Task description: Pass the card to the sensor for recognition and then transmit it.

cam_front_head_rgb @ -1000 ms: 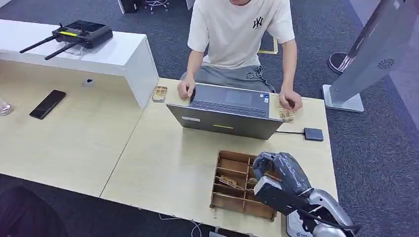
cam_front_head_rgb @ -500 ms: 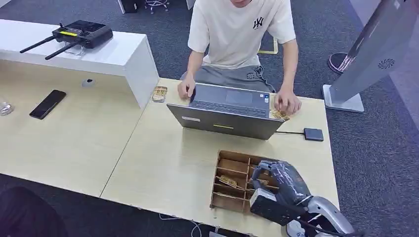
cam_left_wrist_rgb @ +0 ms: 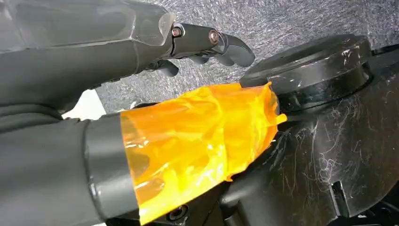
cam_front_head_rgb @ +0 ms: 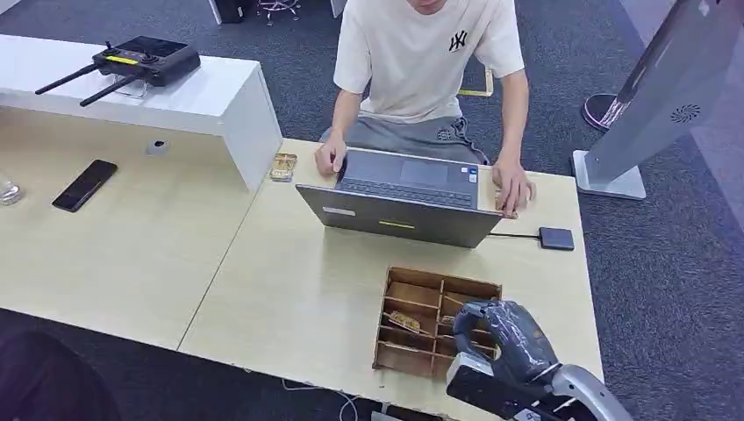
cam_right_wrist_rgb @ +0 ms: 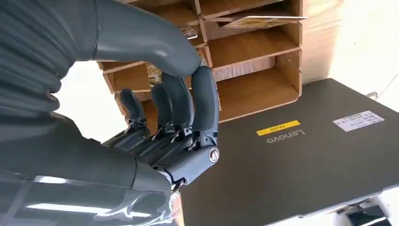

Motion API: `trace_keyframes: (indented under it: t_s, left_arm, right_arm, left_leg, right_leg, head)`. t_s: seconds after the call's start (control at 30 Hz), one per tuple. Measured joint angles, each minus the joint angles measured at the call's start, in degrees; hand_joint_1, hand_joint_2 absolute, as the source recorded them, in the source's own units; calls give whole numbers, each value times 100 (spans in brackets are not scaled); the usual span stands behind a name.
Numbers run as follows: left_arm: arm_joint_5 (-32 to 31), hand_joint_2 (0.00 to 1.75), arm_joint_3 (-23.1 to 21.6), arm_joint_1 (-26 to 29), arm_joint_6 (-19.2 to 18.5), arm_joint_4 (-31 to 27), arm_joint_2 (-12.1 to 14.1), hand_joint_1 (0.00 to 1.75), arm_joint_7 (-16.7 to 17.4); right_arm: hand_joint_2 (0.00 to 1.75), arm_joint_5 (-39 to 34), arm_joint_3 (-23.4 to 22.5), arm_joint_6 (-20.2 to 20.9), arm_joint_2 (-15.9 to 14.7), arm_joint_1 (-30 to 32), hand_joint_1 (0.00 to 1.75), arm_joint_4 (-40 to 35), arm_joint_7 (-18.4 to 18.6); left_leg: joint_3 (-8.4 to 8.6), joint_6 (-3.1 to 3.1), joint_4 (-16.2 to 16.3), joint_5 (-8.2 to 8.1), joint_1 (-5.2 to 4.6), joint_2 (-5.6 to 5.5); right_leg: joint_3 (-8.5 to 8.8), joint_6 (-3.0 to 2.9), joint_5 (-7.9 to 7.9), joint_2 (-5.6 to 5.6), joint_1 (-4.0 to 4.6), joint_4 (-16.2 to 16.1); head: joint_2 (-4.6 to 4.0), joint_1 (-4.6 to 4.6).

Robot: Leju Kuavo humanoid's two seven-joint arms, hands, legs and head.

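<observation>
Wooden compartments of a divided tray (cam_front_head_rgb: 399, 289) on the table (cam_front_head_rgb: 289, 289) hold a thin, pale card (cam_front_head_rgb: 405, 321) lying tilted in one slot, while the robot's right hand (cam_front_head_rgb: 509, 338) hovers over the tray, fingers (cam_right_wrist_rgb: 181, 101) curled and holding nothing. The card looks light, stiff and likely slick, best pinched by its raised edge. The left hand (cam_left_wrist_rgb: 141, 108) hangs empty, fingers apart.

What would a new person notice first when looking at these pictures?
Probably the robot's right hand at the near table edge, reaching into the wooden compartment box, which holds a few cards. Just beyond the box stands an open grey laptop, and a seated person in a pale T-shirt rests a hand at each side of it. On the white counter at the far left lies a black controller with two antennas.
</observation>
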Motion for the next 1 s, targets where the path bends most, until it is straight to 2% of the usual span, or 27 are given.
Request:
trace_keyframes:
  t_s: [0.03, 0.07, 0.1, 0.13, 0.17, 0.23, 0.3, 0.57, 0.67, 0.77, 0.87, 1.0]
  left_arm:
    - [5, 0, 0, 0, 0, 0, 0, 0, 2]
    - [13, 0, 0, 0, 0, 0, 0, 0, 0]
    - [18, 0, 0, -1, 0, 2, -2, 0, 0]
    - [20, 0, 0, -3, 0, 2, -2, 0, 0]
    - [26, 0, 0, -6, 0, 2, -2, 0, 0]
    - [61, 0, 0, -14, 0, 4, -2, 0, -13]
    - [101, 0, -7, -31, 0, 15, -2, 0, -39]
    - [234, 0, -206, -161, 0, 90, 7, 0, -173]
    - [280, 0, -282, -209, 0, 136, 11, 0, -219]
    - [308, 0, -359, -246, 0, 149, 28, 0, -254]
    - [315, 0, -402, -261, 0, 162, 55, 0, -271]
    - [278, 0, -479, -319, 0, 186, 57, 0, -291]
  right_arm:
    - [175, 7, 0, 0, 0, 2, 129, -4, 0]
    - [175, 11, 2, 0, 0, 4, 124, -7, 2]
    - [175, 13, 6, 0, 0, 6, 112, -9, 0]
    - [175, 13, 11, 2, 0, 9, 112, -9, 0]
    - [175, 15, 15, 2, 0, 14, 80, -9, 0]
    - [175, 15, 31, 2, 0, 24, 77, -11, 0]
    - [175, 26, 55, 4, 0, 29, 63, -11, -2]
    - [175, 129, 131, 7, 0, 28, 66, -11, -22]
    - [175, 186, 166, 7, -2, 29, 79, -9, -22]
    - [175, 199, 195, 7, -20, 29, 79, -2, -22]
    - [175, 247, 232, 4, -52, 29, 105, 9, -22]
    - [175, 442, 269, -59, -63, 27, 106, 13, -22]
  left_leg:
    - [0, 0, 0, 0, 0, 0]
    - [0, 0, 0, 0, 0, 0]
    - [0, 0, 0, 0, 0, 0]
    - [0, 0, 0, 0, 0, 0]
    - [0, 0, 0, 0, 0, 0]
    - [0, 0, 0, 0, 0, 0]
    - [0, 0, 0, 0, 0, 0]
    - [0, 0, 0, 0, 0, -1]
    - [0, 0, 0, 0, 0, 0]
    - [0, 0, 0, 0, 0, 0]
    - [0, 0, 0, 0, 0, 0]
    - [0, 0, 0, 0, 0, 0]
  right_leg:
    - [0, 0, 0, 0, 0, 0]
    - [0, 0, 0, 0, 0, 0]
    - [0, 0, 0, 0, 0, 0]
    - [0, 0, 0, 0, 0, 0]
    - [0, 0, 0, 0, 0, 0]
    - [0, 0, 0, 0, 0, 0]
    - [0, 0, 0, 0, 0, 0]
    - [1, 0, 0, 0, 0, 0]
    - [0, 0, 0, 0, 0, 0]
    - [1, 0, 0, 0, 0, 0]
    - [1, 0, 0, 0, 0, 0]
    - [1, 0, 0, -1, 0, 0]
  head:
    - [0, 2]
    - [0, 0]
    - [0, 0]
    - [0, 0]
    - [0, 0]
    - [0, 0]
    - [0, 0]
    - [0, 0]
    - [0, 0]
    - [0, 0]
    - [0, 2]
    - [0, 0]
